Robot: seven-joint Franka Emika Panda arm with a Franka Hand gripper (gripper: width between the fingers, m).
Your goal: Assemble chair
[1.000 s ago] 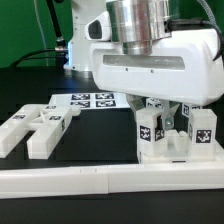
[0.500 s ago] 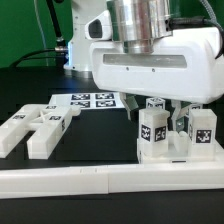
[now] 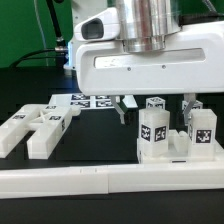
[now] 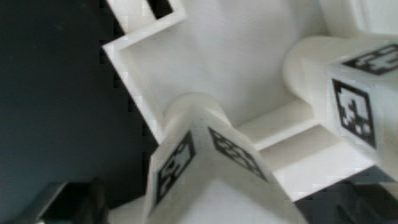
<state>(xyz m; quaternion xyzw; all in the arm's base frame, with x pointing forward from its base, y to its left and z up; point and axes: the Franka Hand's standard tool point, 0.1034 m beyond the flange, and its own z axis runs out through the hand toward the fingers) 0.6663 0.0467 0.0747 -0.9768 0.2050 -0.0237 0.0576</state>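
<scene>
The partly built chair (image 3: 172,140) stands at the exterior view's right: a white slab carrying two upright tagged posts (image 3: 151,126) (image 3: 201,126) with a lower block between them. My gripper (image 3: 156,108) hovers just above it, open wide, one finger (image 3: 123,108) to the left of the posts and the other by the right post. Nothing is held. In the wrist view a tagged post (image 4: 205,150) rises close below the camera, with a second tagged post (image 4: 356,85) and the slab (image 4: 196,60) beside it.
A loose white chair piece lies at the exterior view's left. The marker board (image 3: 90,100) lies flat behind it. A long white rail (image 3: 60,180) runs along the front edge.
The fingers, shut between the two posts a second ago, have spread wide and let go. The hand has stayed at the same height. The chair parts have stayed put.
</scene>
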